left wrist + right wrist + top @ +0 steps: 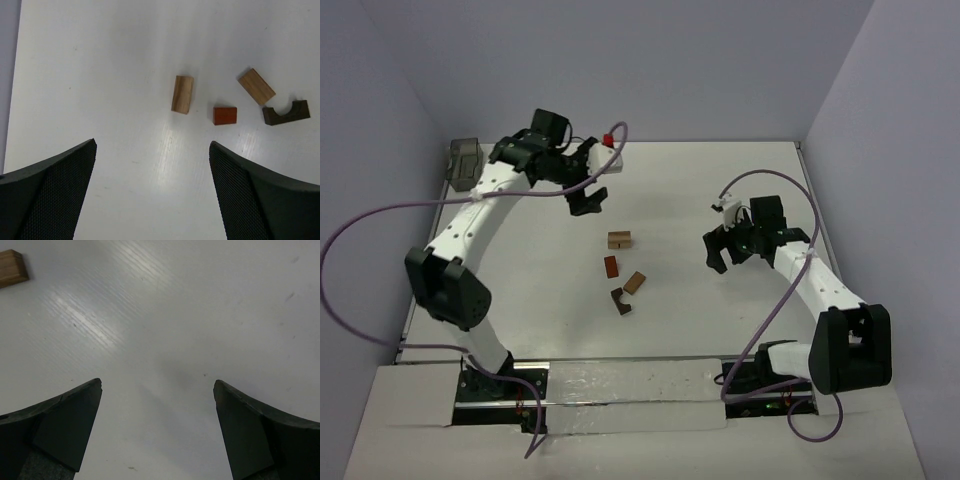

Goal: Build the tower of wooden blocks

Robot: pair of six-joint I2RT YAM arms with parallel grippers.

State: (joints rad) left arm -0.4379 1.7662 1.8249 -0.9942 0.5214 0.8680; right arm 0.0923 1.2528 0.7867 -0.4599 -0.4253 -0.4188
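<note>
Black, mesh-faced fingers (60,190) of my left gripper (152,145) fill the lower corners of the left wrist view. They are spread wide over bare table (720,320), so that hand is open and empty. Beyond them lie the pieces of the wood block tower, none stacked yet. A tan block (182,94) is closest, then a red-brown block (225,115), a second tan block (256,86) lying askew, and a dark arched piece (286,112) with its hollow facing away. They sit loose and apart near the middle of the table, between my two arms, which I judge leaves either hand room to close on one. My left gripper hangs on the far side of the group, angled toward it, probably to draw back from the blocks. My right gripper (722,262) is also wide open and holds nothing, moving well off to the right, I think to come in to the blocks. Its wrist camera catches only the corner of one tan piece (12,268), cut off by the frame edge, and I cannot tell which. No wedge is visible anywhere. A grey container (465,160) in the far left corner is partly hidden by my left arm.
</note>
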